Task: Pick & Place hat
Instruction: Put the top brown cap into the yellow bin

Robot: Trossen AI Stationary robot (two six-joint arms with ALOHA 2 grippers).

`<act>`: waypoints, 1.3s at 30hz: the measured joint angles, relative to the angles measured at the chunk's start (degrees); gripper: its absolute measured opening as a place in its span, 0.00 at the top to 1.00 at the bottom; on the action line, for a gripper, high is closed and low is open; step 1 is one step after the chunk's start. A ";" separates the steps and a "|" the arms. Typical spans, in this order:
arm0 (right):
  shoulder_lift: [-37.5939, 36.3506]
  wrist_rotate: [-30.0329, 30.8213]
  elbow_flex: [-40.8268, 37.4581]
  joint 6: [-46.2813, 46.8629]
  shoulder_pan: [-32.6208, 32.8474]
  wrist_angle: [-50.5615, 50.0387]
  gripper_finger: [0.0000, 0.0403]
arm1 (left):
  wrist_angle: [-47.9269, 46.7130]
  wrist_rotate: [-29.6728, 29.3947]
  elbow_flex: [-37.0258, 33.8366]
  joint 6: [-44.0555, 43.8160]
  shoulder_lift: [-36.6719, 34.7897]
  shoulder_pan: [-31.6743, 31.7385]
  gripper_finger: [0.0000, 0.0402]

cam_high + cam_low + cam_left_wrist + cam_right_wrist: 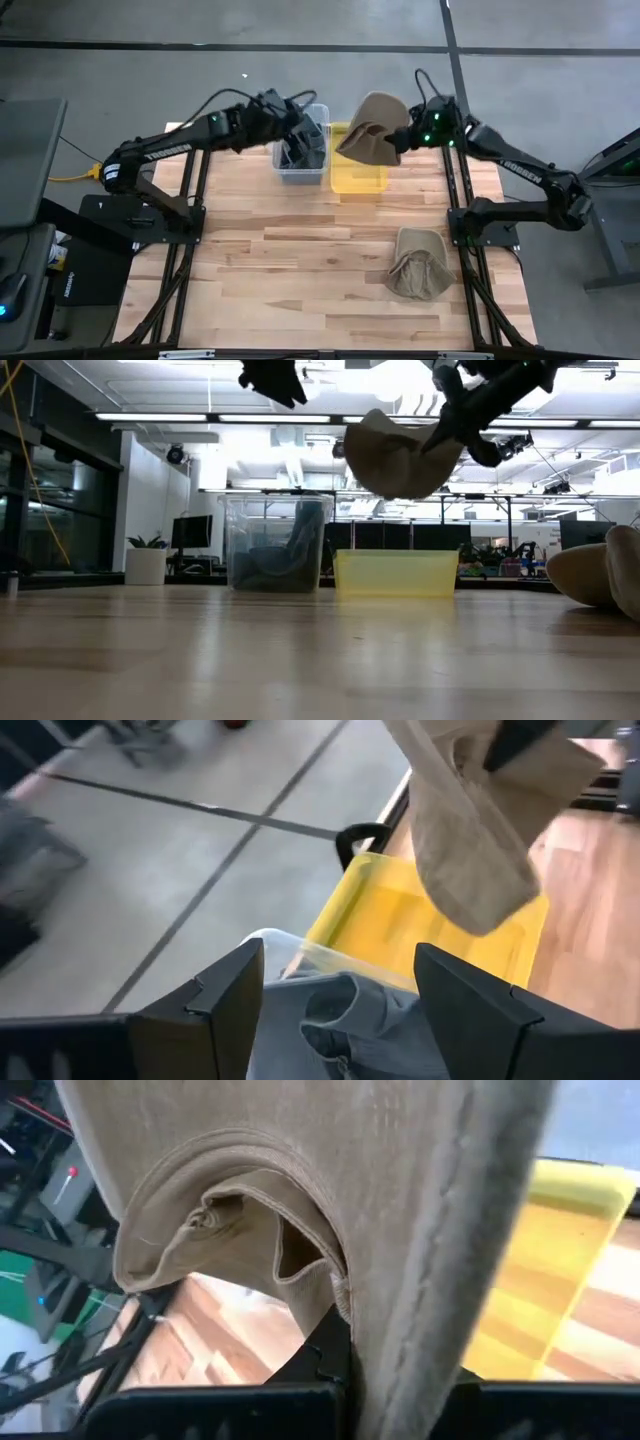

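Note:
A tan hat [376, 128] hangs in the air over the yellow bin [357, 172], held by my right gripper [404, 138], which is shut on it. It also shows in the low view [405, 455] and in the left wrist view [480, 830]. A second tan hat [420, 262] lies on the table at the right, resting on its brim. My left gripper [335, 1010] is open and empty above the clear bin [303, 150], which holds blue-grey cloth [340, 1020]. My right gripper pinches the hat's edge [400, 1330] between its two fingers, coming at a downward slant from the table's right side. The hat is lifted clear and hangs above the yellow bin, its crown drooping toward the left [385, 450].
The clear bin and the yellow bin stand side by side at the table's far edge. The wooden table [300, 270] lies bare in the middle and near left. Dark arm frames stand along the left and right edges.

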 joint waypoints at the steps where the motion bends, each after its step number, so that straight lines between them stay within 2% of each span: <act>1: 0.84 -1.49 1.98 -0.49 -1.27 -2.53 0.99 | 0.05 2.46 0.01 0.69 -0.11 1.33 0.42; 5: 6.32 -4.42 9.90 -3.24 -4.06 -13.22 0.99 | 0.07 12.44 0.00 3.97 -0.11 6.71 0.45; 9: 13.52 -8.03 16.37 -4.57 -4.92 -17.11 0.99 | 0.76 24.09 0.00 6.79 -0.12 11.98 0.47; 17: 25.70 -9.16 21.89 -5.40 -7.20 -25.81 0.99 | 0.73 36.84 0.00 9.37 -0.11 19.34 0.48; 24: 32.03 -13.45 21.82 -4.04 -7.86 -24.79 0.99 | 0.38 43.15 0.00 9.67 -0.11 22.88 0.48; 29: 34.96 -15.32 21.83 -1.43 -7.69 -20.08 0.99 | 0.37 44.58 -0.02 10.89 -0.11 23.17 0.48; 39: 39.95 -12.02 21.81 -1.01 -7.75 -20.66 0.99 | 0.34 44.66 -0.02 11.14 -0.09 23.07 0.48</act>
